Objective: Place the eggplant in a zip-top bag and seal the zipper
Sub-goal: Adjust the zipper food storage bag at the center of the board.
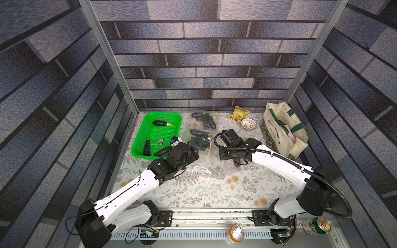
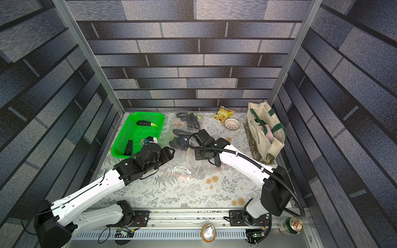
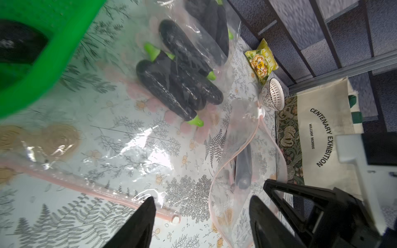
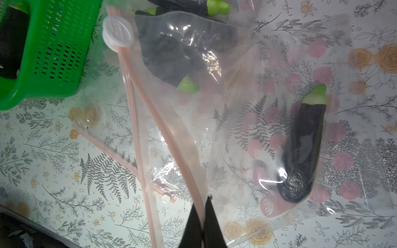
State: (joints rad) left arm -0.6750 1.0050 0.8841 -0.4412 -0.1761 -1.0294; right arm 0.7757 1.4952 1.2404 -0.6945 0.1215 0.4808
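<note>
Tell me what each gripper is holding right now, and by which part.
The right gripper pinches the zip-top bag by its pink zipper strip. The left gripper is open and holds nothing.

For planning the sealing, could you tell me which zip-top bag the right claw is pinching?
The open-mouthed bag holding one eggplant; the right claw pinches its zipper rim; other bags lie unheld.

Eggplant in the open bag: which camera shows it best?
Right wrist view: the eggplant lies whole, stem to tip, through the clear zip-top bag. Left wrist shows it only as a dim shape; in both top views the right arm covers it.
</note>
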